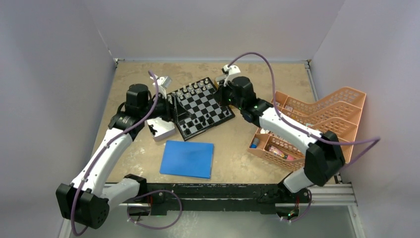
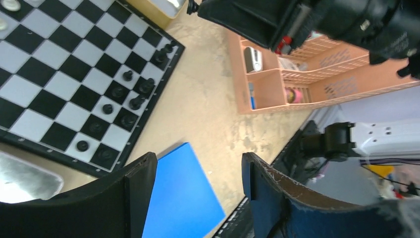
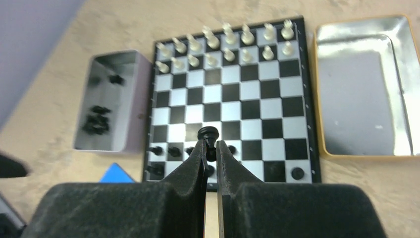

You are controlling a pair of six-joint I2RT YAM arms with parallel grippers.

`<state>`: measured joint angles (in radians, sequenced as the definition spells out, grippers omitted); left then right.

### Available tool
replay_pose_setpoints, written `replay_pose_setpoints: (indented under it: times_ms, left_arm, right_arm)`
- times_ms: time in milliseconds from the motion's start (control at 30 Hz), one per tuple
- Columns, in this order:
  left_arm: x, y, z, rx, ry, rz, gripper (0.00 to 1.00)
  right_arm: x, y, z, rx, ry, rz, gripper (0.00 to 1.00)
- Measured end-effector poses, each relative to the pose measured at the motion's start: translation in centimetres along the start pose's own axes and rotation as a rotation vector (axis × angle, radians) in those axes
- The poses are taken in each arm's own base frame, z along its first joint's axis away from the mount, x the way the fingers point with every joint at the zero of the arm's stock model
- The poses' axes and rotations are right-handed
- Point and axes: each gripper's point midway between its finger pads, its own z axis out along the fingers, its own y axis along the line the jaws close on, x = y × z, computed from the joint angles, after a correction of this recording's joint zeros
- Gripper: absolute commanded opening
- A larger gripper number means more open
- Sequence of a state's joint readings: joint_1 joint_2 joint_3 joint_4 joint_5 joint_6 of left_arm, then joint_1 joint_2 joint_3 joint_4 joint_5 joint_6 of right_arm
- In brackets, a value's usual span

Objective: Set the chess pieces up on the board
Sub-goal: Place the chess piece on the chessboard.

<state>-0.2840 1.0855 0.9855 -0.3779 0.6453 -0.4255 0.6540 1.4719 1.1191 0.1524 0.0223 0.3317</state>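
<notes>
Step in hand: filling black's rows. Right tool is pinched narrow on a black piece, tiny, knob-headed and glossy, held over the board nr its near rows. Board lies flat mid-table, chequered black/silver w/ a black rim. White set stands in two far rows. Next: lower onto a free sq w/o knocking neighbours, then let go. Left tool is wide, nothing between. Spare black pieces lie in a metal tin.
</notes>
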Motion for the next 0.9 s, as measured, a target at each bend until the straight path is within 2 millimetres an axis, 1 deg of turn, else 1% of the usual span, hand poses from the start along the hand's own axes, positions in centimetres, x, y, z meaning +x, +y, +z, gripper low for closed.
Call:
replay_pose_setpoints:
  times_ms: [167,333,467,533,567,633,800,900]
  left_arm:
    - [1.4,1.5,-1.4,-0.086,-0.016,0.089,0.63]
    - [2.0,2.9,-1.9,-0.156,-0.02,0.137,0.63]
    - [2.0,3.1,-2.1,-0.166,-0.029,0.163,0.63]
    - [2.1,3.2,-2.1,-0.168,-0.025,0.167,0.63]
    - [2.2,3.3,-2.0,-0.168,-0.024,0.168,0.63]
    - [2.2,3.3,-2.0,-0.17,-0.02,0.168,0.63]
    - [2.2,3.4,-2.0,-0.172,-0.02,0.173,0.64]
    - [2.2,3.4,-2.1,-0.172,-0.02,0.177,0.64]
  right_arm:
    - [2.4,-2.8,2.4,0.146,0.161,-0.059,0.0]
    - [5.0,-5.2,3.2,0.244,0.294,-0.095,0.0]
    - [6.2,-6.7,4.6,0.306,0.379,-0.125,0.0]
    - [7.2,-7.7,5.2,0.338,0.425,-0.143,0.0]
    - [7.4,-7.8,5.3,0.341,0.432,-0.145,0.0]
    - [8.5,-8.6,5.5,0.362,0.482,-0.158,0.01]
    - [9.7,-9.9,6.3,0.396,0.555,-0.185,0.02]
    - [10.5,-10.5,6.3,0.407,0.59,-0.196,0.03]
